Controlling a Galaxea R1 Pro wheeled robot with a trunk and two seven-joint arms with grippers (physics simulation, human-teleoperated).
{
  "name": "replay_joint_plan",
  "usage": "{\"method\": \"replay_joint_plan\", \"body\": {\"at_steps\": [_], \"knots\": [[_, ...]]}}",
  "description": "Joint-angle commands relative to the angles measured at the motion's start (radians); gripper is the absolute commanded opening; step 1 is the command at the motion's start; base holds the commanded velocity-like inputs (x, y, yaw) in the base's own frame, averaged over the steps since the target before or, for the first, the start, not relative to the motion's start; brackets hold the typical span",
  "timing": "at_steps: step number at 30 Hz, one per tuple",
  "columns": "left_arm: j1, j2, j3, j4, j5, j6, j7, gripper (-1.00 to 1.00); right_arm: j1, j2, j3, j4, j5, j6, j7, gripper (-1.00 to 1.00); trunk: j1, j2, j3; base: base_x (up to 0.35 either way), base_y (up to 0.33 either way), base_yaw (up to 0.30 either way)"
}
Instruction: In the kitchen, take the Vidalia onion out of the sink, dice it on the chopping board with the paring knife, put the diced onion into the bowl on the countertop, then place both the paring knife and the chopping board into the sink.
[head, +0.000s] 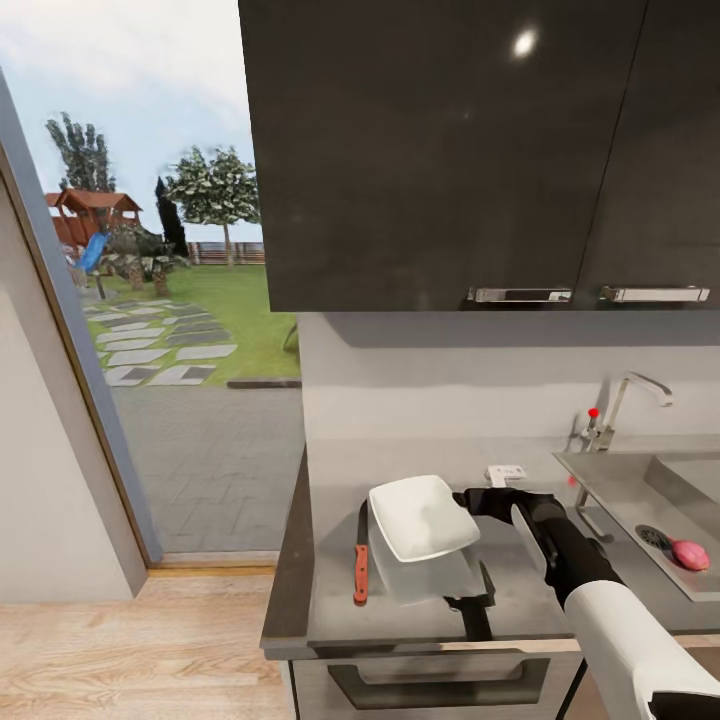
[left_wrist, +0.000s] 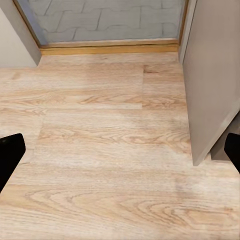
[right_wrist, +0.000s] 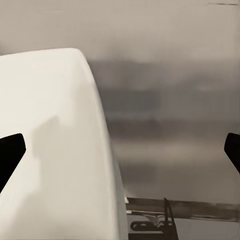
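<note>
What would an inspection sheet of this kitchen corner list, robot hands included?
Surface: grey countertop, with sink at its right.
Job's things: white bowl on or just above the countertop, I cannot tell which; paring knife lying flat to the bowl's left; Vidalia onion in the sink near the drain.
Clutter: small white block by the wall.
Grippers: right gripper open, at the bowl's right rim; left gripper open, over the wood floor.
Cables: nothing seen.
Surroundings: black upper cabinets, tap, a glass opening onto a garden.
</note>
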Motion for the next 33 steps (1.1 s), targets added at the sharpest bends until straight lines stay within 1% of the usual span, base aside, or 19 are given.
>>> {"method": "replay_joint_plan", "body": {"at_steps": [1, 4, 9, 27, 29, 33], "knots": [[0.001, 0.0, 0.0, -0.002, 0.002, -0.001, 0.0, 1.0, 0.0, 0.0, -0.002, -0.001, 0.0, 0.006, 0.004, 1.0, 0.0, -0.001, 0.0, 0.0, 0.0, 0.0], [0.001, 0.0, 0.0, -0.002, 0.002, -0.001, 0.0, 1.0, 0.0, 0.0, -0.002, -0.001, 0.001, 0.021, 0.003, 1.0, 0.0, -0.001, 0.0, 0.0, 0.0, 0.0], [0.001, 0.0, 0.0, -0.002, 0.002, -0.001, 0.0, 1.0, 0.0, 0.0, -0.003, -0.009, 0.002, 0.076, 0.003, 1.0, 0.0, -0.001, 0.0, 0.0, 0.0, 0.0], [0.001, 0.0, 0.0, 0.0, 0.002, -0.001, 0.0, 1.0, 0.0, 0.0, -0.002, -0.009, 0.001, 0.095, 0.003, 1.0, 0.0, -0.001, 0.0, 0.0, 0.0, 0.0], [0.001, 0.0, 0.0, 0.0, 0.002, -0.001, 0.0, 1.0, 0.0, 0.0, -0.002, -0.009, 0.001, 0.117, 0.002, 1.0, 0.0, -0.001, 0.0, 0.0, 0.0, 0.0], [0.001, 0.0, 0.0, 0.0, 0.002, -0.001, 0.0, 1.0, 0.0, 0.001, -0.002, -0.009, 0.001, 0.124, 0.002, 1.0, 0.0, -0.001, 0.0, 0.0, 0.0, 0.0]]}}
